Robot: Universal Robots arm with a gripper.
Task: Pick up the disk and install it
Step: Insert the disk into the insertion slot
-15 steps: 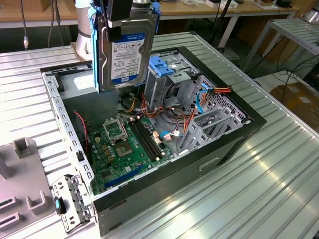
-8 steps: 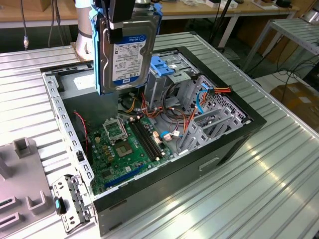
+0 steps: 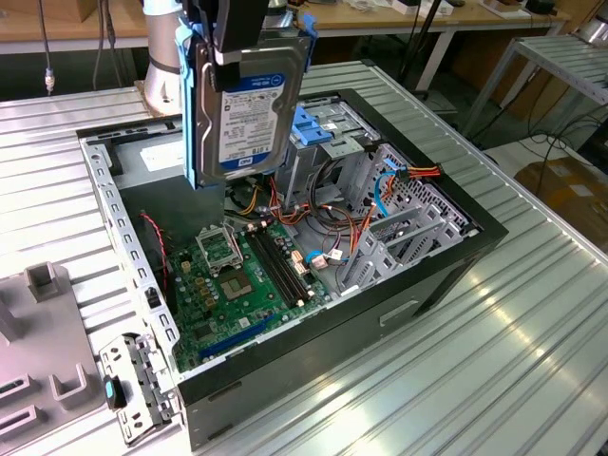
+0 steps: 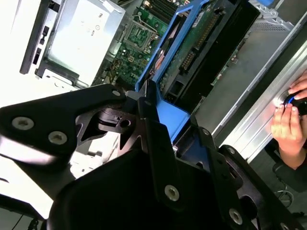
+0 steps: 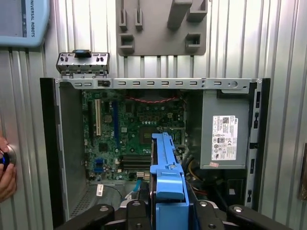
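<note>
The disk (image 3: 249, 109), a dark hard drive with a white label and bright blue rails, hangs upright in the air over the open computer case (image 3: 446, 275). My gripper (image 3: 239, 55) is shut on its upper end, with the arm rising out of the exterior view's top. In both wrist views the disk (image 4: 199, 45) (image 5: 165, 160) juts out from between the black fingers (image 4: 156, 129) toward the case's inside. The gripper (image 5: 168, 208) stands above the motherboard (image 5: 129, 124). The drive cage (image 3: 328, 138) with a light-blue latch lies just to the exterior view's right of the disk.
Inside the case are the motherboard (image 3: 237, 275), bundled cables (image 3: 328, 233) and a grey power supply (image 5: 225, 139). A grey fixture block (image 3: 38, 323) and a loose metal bracket (image 3: 133, 380) lie beside the case on the ribbed table. A person's hand (image 4: 288, 122) rests at the table's edge.
</note>
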